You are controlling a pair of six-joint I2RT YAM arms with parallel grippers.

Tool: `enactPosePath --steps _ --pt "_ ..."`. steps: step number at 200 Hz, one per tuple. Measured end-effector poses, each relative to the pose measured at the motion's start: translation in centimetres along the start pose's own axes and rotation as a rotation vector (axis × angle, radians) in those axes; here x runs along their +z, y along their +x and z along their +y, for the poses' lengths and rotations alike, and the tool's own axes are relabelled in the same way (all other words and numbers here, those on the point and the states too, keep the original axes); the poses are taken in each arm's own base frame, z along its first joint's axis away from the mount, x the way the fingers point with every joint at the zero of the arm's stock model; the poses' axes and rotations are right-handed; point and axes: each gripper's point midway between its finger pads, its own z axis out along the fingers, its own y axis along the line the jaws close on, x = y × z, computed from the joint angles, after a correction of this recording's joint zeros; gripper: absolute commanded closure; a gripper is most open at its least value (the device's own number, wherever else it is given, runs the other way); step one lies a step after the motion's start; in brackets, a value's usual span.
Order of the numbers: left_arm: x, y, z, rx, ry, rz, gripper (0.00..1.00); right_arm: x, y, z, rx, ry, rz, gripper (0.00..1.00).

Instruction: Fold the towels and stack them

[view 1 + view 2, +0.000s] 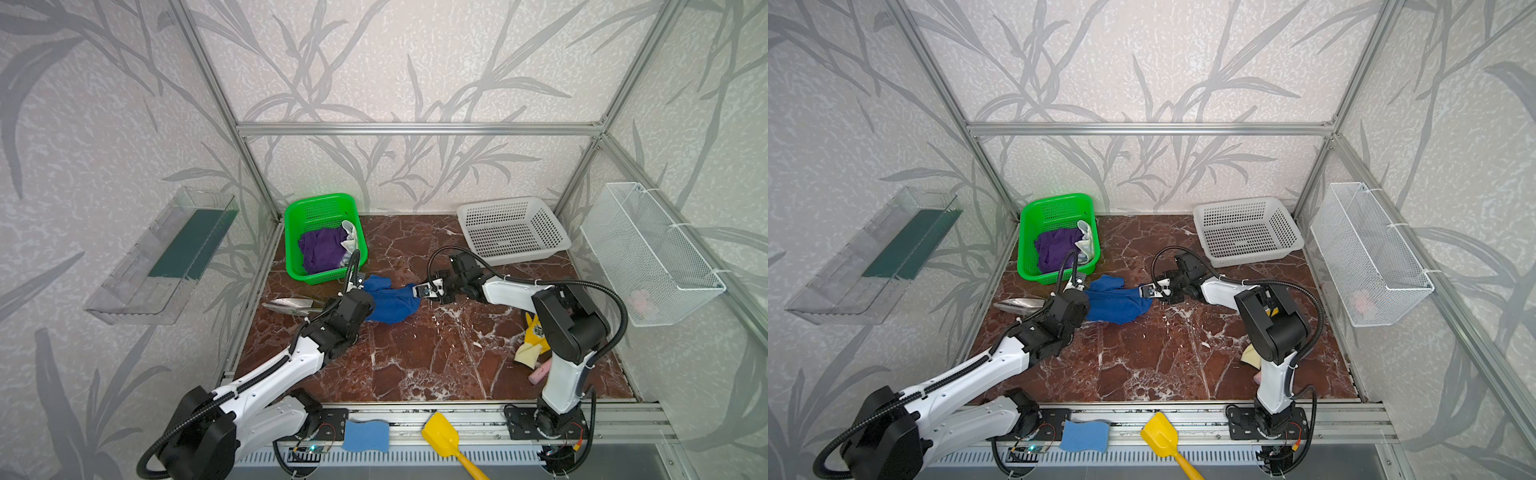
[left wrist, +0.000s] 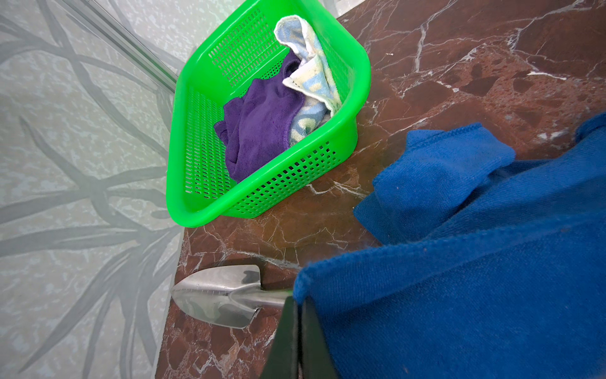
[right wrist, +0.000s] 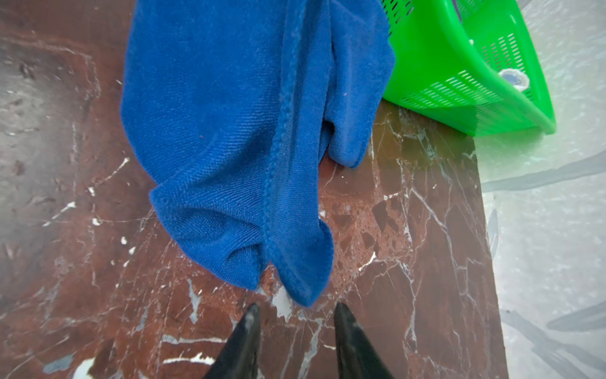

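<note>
You see the blue towel bunched on the bench, just beside the green basket that holds the purple towel.

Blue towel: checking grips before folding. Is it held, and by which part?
Left gripper pinches the blue towel by a hemmed corner; right gripper holds nothing.

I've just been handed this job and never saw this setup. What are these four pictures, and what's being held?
Two robot arms with pincer grippers work over a marble table. Both top views look down on the whole scene; each wrist view looks along one arm's gripper. The left gripper is shut on an edge of the blue towel. The right gripper is open, just short of that towel's corner. The purple towel and printed towel lie in the green basket.
</note>
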Motion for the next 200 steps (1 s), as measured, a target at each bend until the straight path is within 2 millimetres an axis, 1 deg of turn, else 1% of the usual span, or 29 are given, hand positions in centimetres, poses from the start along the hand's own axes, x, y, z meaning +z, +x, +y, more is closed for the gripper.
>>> enactPosePath --steps 18,55,92,122,144,156,167,185,195,200 --pt "0.0 -0.1 -0.1 -0.003 0.003 -0.003 1.00 0.4 0.1 0.2 -0.003 -0.013 0.004 0.62" --pt "0.0 -0.1 -0.1 -0.005 0.007 -0.005 1.00 1.4 0.3 -0.3 -0.011 -0.015 0.008 0.62" --pt "0.0 -0.2 -0.1 -0.006 0.007 -0.006 1.00 2.2 1.0 0.1 -0.004 -0.033 0.021 0.63" --pt "0.0 -0.2 -0.1 -0.006 0.007 -0.007 1.00 2.8 1.2 0.3 -0.002 -0.039 0.020 0.63" --pt "0.0 -0.2 -0.1 -0.004 0.007 -0.008 1.00 3.0 1.1 0.3 -0.002 -0.036 0.016 0.69" --pt "0.0 -0.2 -0.1 -0.002 0.007 -0.008 1.00 3.1 1.0 0.3 0.000 -0.034 0.013 0.75" --pt "0.0 -0.2 -0.1 0.000 0.007 -0.008 1.00 3.1 0.9 0.2 0.001 -0.029 0.007 0.79" --pt "0.0 -0.2 -0.1 0.001 0.007 -0.008 1.00 3.1 0.5 0.0 0.012 -0.024 -0.007 0.89" --pt "0.0 -0.2 -0.1 0.001 0.007 -0.008 1.00 3.1 0.3 -0.1 0.016 -0.025 -0.015 1.00" --pt "0.0 -0.2 -0.1 0.001 0.007 -0.007 1.00 3.1 0.2 -0.2 0.021 -0.026 -0.020 1.00"
